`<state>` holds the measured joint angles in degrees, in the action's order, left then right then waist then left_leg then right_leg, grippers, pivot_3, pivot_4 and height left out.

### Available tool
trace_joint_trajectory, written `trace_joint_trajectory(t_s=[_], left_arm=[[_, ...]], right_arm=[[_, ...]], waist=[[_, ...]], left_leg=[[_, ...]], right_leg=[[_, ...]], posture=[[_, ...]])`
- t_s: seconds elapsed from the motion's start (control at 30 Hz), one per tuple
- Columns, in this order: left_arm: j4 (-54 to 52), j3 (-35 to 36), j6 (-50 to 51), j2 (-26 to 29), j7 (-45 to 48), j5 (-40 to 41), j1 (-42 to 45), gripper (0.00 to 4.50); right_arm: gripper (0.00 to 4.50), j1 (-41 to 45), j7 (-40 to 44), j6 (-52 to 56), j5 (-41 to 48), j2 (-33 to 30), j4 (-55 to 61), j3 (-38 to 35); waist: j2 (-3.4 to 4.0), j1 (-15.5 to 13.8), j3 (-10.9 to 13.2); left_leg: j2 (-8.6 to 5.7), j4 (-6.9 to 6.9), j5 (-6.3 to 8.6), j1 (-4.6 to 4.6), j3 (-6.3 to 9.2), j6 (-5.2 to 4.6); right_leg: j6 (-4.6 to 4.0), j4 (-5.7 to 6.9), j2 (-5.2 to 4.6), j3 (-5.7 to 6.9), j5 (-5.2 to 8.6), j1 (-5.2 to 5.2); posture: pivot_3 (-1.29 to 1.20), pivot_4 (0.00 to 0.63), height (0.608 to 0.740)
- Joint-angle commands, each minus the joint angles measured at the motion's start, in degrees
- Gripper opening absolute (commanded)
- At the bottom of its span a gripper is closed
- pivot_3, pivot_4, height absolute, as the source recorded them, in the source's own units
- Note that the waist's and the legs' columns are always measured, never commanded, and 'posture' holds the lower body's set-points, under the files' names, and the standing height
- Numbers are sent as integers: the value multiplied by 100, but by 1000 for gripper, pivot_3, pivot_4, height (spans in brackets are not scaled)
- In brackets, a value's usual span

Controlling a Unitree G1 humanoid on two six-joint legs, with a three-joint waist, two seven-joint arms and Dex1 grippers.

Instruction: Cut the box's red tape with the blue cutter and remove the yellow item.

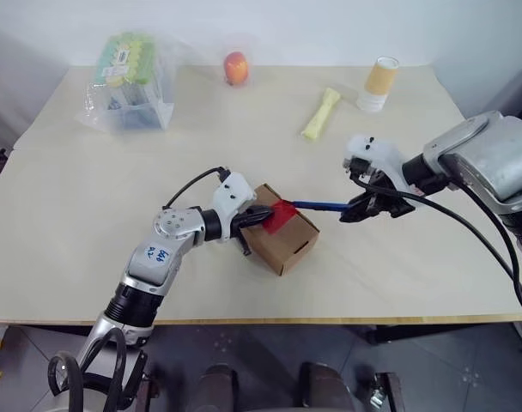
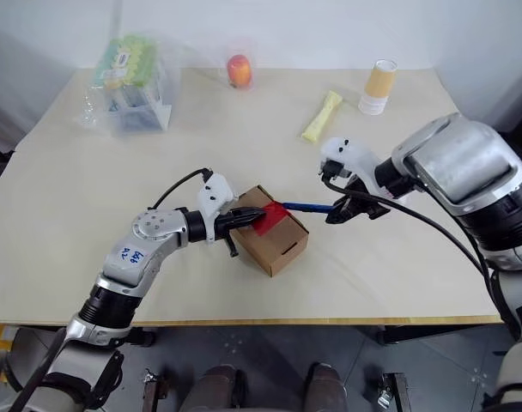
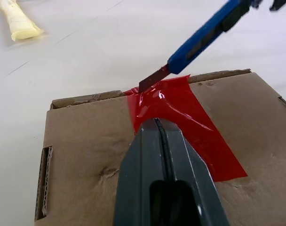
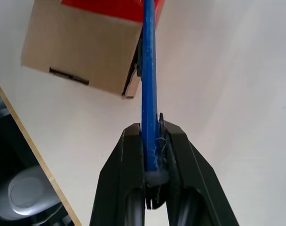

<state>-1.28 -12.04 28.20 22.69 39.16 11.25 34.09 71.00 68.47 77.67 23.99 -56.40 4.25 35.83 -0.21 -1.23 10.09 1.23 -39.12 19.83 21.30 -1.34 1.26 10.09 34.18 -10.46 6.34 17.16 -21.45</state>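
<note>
The small brown box [image 1: 287, 245] sits near the table's middle with the red tape [image 3: 190, 117] across its top. My left gripper [image 1: 259, 216] is shut, and its fingertips [image 3: 157, 129] rest on the tape from the box's left. My right gripper [image 4: 150, 132] is shut on the blue cutter [image 1: 321, 205] and holds it from the right, pointing at the box. The cutter's blade [image 3: 152, 80] touches the tape at the box's top edge. The yellow item is in view.
At the back of the table are a clear bag of green-topped items [image 1: 132, 81], an orange-red fruit [image 1: 236, 67], a pale yellow packet [image 1: 321, 113] and a paper cup [image 1: 379, 83]. The table's front edge [image 1: 261, 320] runs close below the box.
</note>
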Motion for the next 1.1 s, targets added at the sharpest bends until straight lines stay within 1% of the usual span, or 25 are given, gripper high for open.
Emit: trace_joint_trajectory(t_s=[0.03, 0.27, 0.53, 0.6, 0.67, 0.8, 0.9, 1.0, 1.1], left_arm=[[292, -220, 237, 14, -18, -227, -207, 0], [294, -196, 253, 30, -32, -227, -192, 0], [287, -154, 173, 64, 10, -207, -186, 0], [280, -100, -116, 59, 107, -166, -170, 0], [280, 161, -850, -21, 240, -14, -75, 0], [292, 661, -1622, 18, 647, 390, 84, 0], [273, 862, -2406, 341, 1308, 531, 94, 472], [389, 860, -3324, 580, 1715, 348, 182, 1346], [564, 811, -3964, 522, 1743, 177, 478, 2254]], right_arm=[[161, 40, 105, 69, 38, 13, 225, 9], [161, -117, 197, 185, 134, -248, 493, -51], [161, -334, 174, 228, 159, -421, 596, -296], [161, -375, 252, 268, 340, -424, 629, -565], [161, -405, 226, 515, 643, -296, 546, -1177], [161, -519, -13, 913, 914, -305, 466, -1768], [161, -617, -292, 1439, 1241, -129, 300, -2350], [161, -702, -580, 1483, 1819, -60, 201, -2551], [161, -702, -1038, 1483, 2452, 71, 33, -2662]], waist=[[0, 0, 0], [0, -6, 0], [0, -6, 0], [0, -6, 0], [-1, -7, 2], [0, -7, 5], [-3, -3, 7], [-1, 1, 8], [-2, -17, 10]], left_leg=[[0, 0, 0, 0, 0, 0], [0, 0, 0, 1, 0, 0], [0, 1, 1, 1, 0, 1], [0, 1, 1, 2, 0, 1], [0, 1, 1, 3, 0, 1], [0, -1, 1, 23, 0, 1], [0, 4, 1, 26, 0, 1], [1, 8, 2, 26, 1, 3], [1, 8, 3, 28, 1, 3]], right_leg=[[0, 1, 0, 0, 0, 0], [0, -1, 0, 0, 0, 0], [0, -3, 0, 0, 0, 0], [0, -4, 0, 0, 0, 0], [0, -7, 0, 0, 0, 0], [0, -10, 0, 3, 0, -15], [0, -17, 0, 7, 0, -16], [0, -17, 0, 12, 0, -18], [0, -19, 0, 15, 0, -18]], posture=[[0, 150, 740], [0, 150, 740], [0, 150, 740], [0, 150, 740], [0, 150, 740], [0, 150, 740], [0, 150, 740], [0, 150, 740], [0, 150, 740]])
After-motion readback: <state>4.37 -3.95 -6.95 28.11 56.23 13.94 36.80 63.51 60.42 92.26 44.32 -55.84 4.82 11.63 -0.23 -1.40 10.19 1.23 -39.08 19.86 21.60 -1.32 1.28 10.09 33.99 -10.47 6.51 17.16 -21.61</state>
